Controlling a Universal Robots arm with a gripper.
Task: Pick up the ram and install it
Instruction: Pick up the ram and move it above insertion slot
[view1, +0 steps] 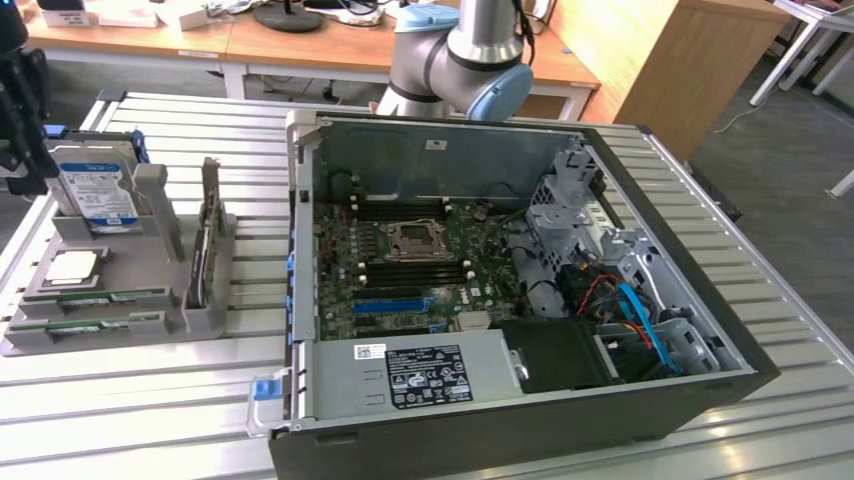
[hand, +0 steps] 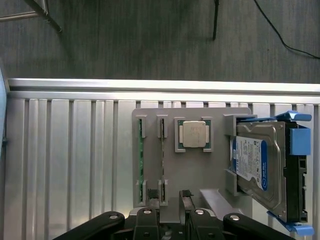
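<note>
Spread tool poised over a holder carrying two ram sticks

The black two-fingered tool (hand: 169, 205) stands spread, pinching nothing, above the near edge of the grey moulded plastic holder (hand: 200, 170) on the slatted metal desk (hand: 75, 160). The long, thin green circuit-board ram stick (hand: 163, 160) sits in its clips, running straight ahead from the tool's gap. It is probably light, stiff and fragile, and best pinched gently across its thickness near mid-length. Count: two ram sticks, the second (hand: 140, 160) just beside the first; one square silver processor (hand: 193, 134); one blue-labelled hard drive (hand: 252, 167).
</note>
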